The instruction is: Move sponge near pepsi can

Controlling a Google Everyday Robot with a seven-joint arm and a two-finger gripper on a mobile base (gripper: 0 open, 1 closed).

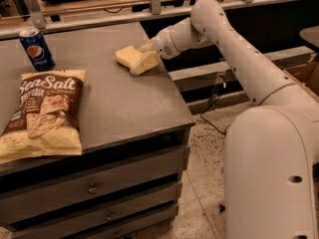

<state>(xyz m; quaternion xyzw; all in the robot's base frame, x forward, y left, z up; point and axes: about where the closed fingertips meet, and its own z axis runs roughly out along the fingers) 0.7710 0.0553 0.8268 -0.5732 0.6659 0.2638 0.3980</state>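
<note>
Tool touches the sponge, well apart from the pepsi can.

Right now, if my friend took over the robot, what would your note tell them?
Gripper: low over the table, right against the sponge, at the back right.
Sponge: lying on the table, far from the can.
Can: upright at the back left corner.
Chip bag: flat at the front left, not between them.
Done: the gripper is at the sponge.
Left: take the sponge left and set it by the can.
</note>
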